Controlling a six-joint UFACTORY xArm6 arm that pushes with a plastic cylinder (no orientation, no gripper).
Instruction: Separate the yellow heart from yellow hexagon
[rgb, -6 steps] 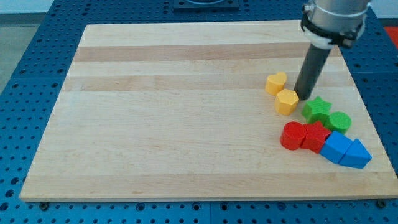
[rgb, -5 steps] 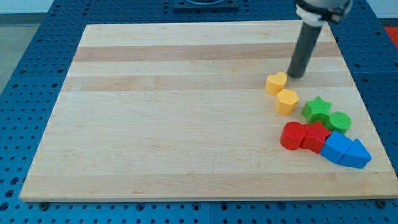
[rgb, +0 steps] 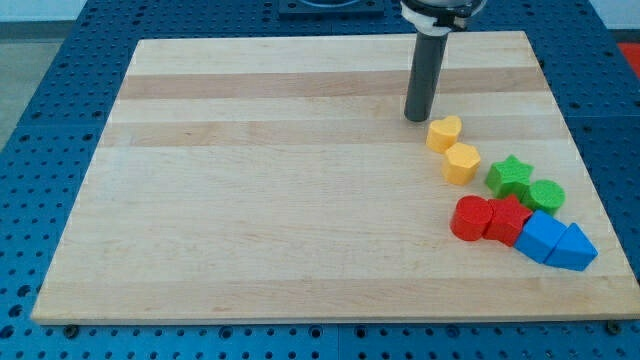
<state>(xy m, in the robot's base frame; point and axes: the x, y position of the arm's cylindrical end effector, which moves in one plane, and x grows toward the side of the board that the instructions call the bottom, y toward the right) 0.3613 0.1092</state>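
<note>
The tip (rgb: 415, 119) rests on the surface (rgb: 250, 200), gripping nothing. Near the right edge, the yellow heart (rgb: 444, 132) lies just beside it, toward the bottom-right corner. The yellow hexagon (rgb: 461, 163) touches the heart's far side.

rod (rgb: 428, 60) cut off by the view's top (arm unseen), red blocks' (rgb: 490, 218) shapes partly overlapped

Blocks, eight in total, near the board's right edge. Yellow, two: one yellow heart (rgb: 444, 132), one yellow hexagon (rgb: 461, 163). Green, two: green star (rgb: 510, 176), green round block (rgb: 546, 195); red, two: red cylinder (rgb: 469, 218), red star (rgb: 509, 219); blue, two: blue cube (rgb: 541, 236), blue triangular block (rgb: 573, 248).
</note>
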